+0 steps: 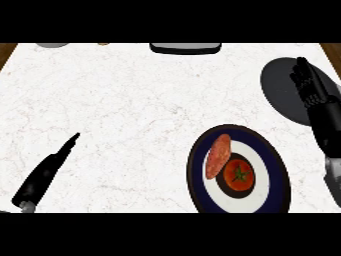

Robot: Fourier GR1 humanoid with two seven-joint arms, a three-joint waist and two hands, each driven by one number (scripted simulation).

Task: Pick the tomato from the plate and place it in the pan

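My open right hand (308, 82) hangs over the pan (280, 85); the tomato (239, 174) lies below-left on the plate (272, 165).

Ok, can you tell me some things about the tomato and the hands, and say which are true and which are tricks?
1. The tomato sits on the plate. True.
2. The tomato is already in the pan. False: it lies on the plate, and the pan holds no food.
3. The right hand shows over the pan with straight fingers. True.
4. The right hand is holding the tomato. False: it holds nothing.
5. A reddish patty lies beside the tomato on the plate. True.
6. The left hand is on the plate. False: it is over bare counter, far to the plate's left.
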